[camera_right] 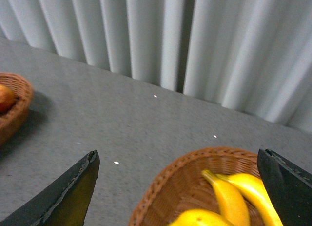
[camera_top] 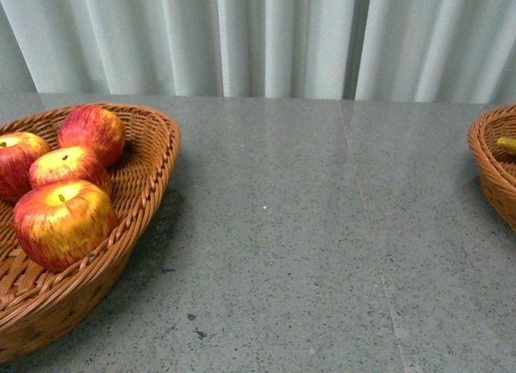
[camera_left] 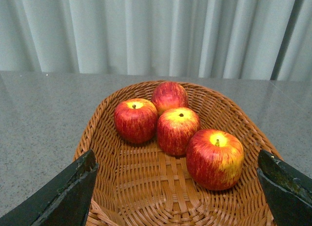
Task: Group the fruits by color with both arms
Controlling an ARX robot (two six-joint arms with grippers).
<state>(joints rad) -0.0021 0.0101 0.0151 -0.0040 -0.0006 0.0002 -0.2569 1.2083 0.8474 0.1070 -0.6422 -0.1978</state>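
Sitting stem-up, four red apples (camera_left: 178, 123) cluster in a wicker basket (camera_top: 149, 159) at the desk's (camera_top: 306, 228) left edge, none showing a long axis. At the right edge a second basket (camera_right: 170, 187) holds yellow bananas (camera_right: 229, 199), lying lengthwise with their tips aimed at the curtain (camera_top: 266, 35) along the desk's far edge. Both the left gripper (camera_left: 178, 187) and right gripper (camera_right: 178, 187) hang spread wide over their baskets, holding nothing.

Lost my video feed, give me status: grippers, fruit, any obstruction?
Left gripper open, empty, over apple basket. Right gripper open, empty, over banana basket. Four apples together, bananas together. Nothing in the way.
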